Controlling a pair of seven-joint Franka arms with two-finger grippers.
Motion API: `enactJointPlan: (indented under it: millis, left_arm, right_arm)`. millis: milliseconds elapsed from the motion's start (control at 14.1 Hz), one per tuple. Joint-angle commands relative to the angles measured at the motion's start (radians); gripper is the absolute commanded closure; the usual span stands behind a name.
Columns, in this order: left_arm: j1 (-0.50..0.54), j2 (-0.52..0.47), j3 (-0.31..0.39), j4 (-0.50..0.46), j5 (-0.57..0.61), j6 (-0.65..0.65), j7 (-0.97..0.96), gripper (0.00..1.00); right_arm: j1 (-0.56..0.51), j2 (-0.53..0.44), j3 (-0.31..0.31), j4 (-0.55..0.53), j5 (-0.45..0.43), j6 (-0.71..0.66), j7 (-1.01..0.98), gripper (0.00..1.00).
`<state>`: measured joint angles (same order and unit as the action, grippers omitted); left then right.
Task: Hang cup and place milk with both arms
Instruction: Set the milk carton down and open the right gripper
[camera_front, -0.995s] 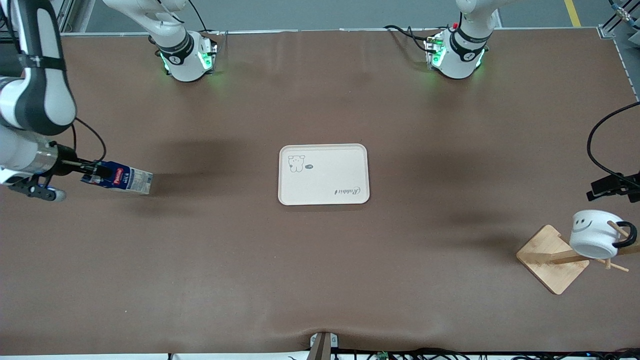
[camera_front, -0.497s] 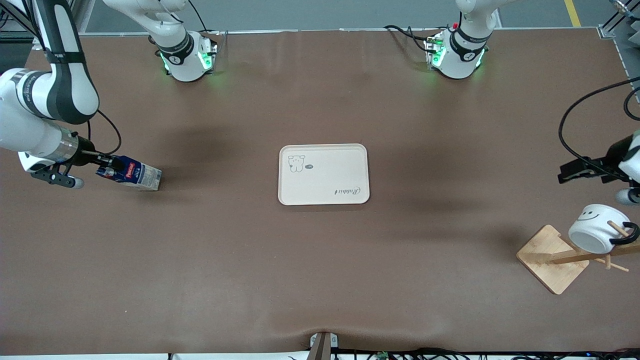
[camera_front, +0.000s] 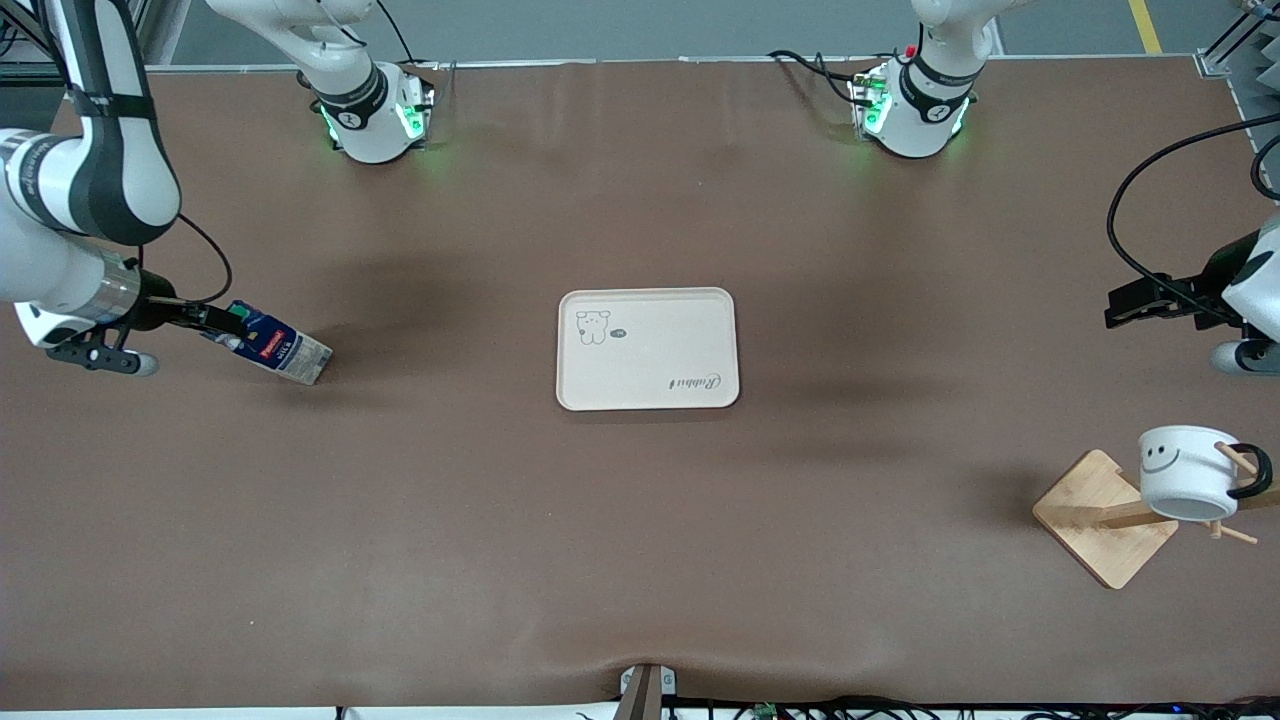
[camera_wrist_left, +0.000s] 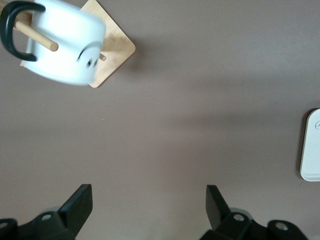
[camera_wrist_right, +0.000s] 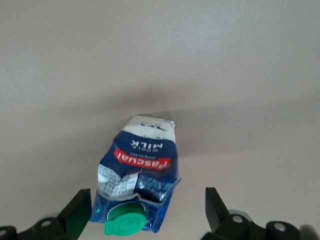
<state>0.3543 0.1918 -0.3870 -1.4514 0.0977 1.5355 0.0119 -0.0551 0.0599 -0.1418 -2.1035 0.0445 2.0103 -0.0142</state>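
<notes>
The milk, a dark blue carton with a green cap, stands upright with its pale base on the table near the right arm's end. My right gripper is at its cap end. In the right wrist view the carton lies between the wide-open fingers of the right gripper. The white smiley cup hangs by its black handle on a peg of the wooden rack. My left gripper is open and empty over the bare table; in its wrist view the cup shows blurred.
A cream tray with a bear drawing lies at the table's middle; its edge shows in the left wrist view. The rack's square base stands near the left arm's end, close to the front camera.
The right gripper carried the milk a little toward the tray, and the carton now stands upright on its base. The left gripper drew away from the cup, which swung on its peg.
</notes>
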Motion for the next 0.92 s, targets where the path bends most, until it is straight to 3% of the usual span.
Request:
enactJointPlan:
  millis: [0, 213, 426, 640, 853]
  left_arm:
    - [0.005, -0.009, -0.01, 0.014, 0.019, -0.028, 0.008, 0.0]
    - [-0.067, -0.031, 0.019, 0.011, 0.017, -0.028, 0.007, 0.0]
    - [-0.179, -0.08, 0.127, -0.017, 0.008, -0.028, 0.005, 0.0]
    - [-0.293, -0.161, 0.261, -0.087, -0.042, -0.028, 0.003, 0.0]
    - [-0.368, -0.218, 0.362, -0.144, -0.092, -0.028, -0.001, 0.0]
  right_arm:
    - [-0.011, -0.005, 0.005, 0.097, -0.005, -0.135, -0.018, 0.0]
    - [0.015, -0.002, 0.011, 0.169, -0.011, -0.28, -0.009, 0.0]
    - [0.009, 0.056, 0.011, 0.402, -0.006, -0.431, -0.016, 0.0]
    - [0.047, 0.086, 0.016, 0.6, 0.049, -0.467, -0.015, 0.0]
    - [0.098, 0.103, 0.011, 0.652, -0.052, -0.455, -0.006, 0.0]
